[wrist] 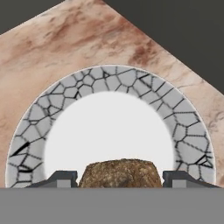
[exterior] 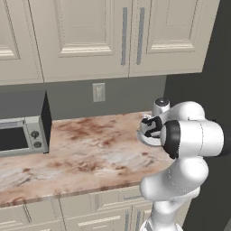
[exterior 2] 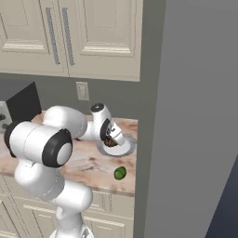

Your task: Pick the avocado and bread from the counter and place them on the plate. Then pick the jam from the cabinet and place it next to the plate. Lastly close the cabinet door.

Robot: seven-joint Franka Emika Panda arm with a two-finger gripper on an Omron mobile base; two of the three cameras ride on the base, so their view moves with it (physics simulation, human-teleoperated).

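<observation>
Bread (wrist: 120,173), a dark brown lumpy chunk, sits clamped between the two dark fingertips (wrist: 61,178) of the claw (wrist: 119,179), directly above the white centre of the plate (wrist: 109,78) in the hand view. That plate has a wide grey rim with a cracked, cobbled pattern and lies on the marbled beige bench (wrist: 52,48). From the right base view the claw (exterior 2: 111,138) hangs low over the plate (exterior 2: 129,148), which lies near the bench's right end, close to the grey wall. Whether the bread touches the plate surface cannot be told. The avocado (exterior 2: 120,173), small, round and green, lies on the bench (exterior 2: 88,162) in front of the plate, near the front edge and apart from it. In the left base view the claw (exterior: 151,127) is over the plate (exterior: 145,140), partly behind the arm. Above, the cabinet (exterior: 90,36) doors stand closed, grey bar handles side by side. A microwave (exterior: 22,124) sits at the bench's left end.
</observation>
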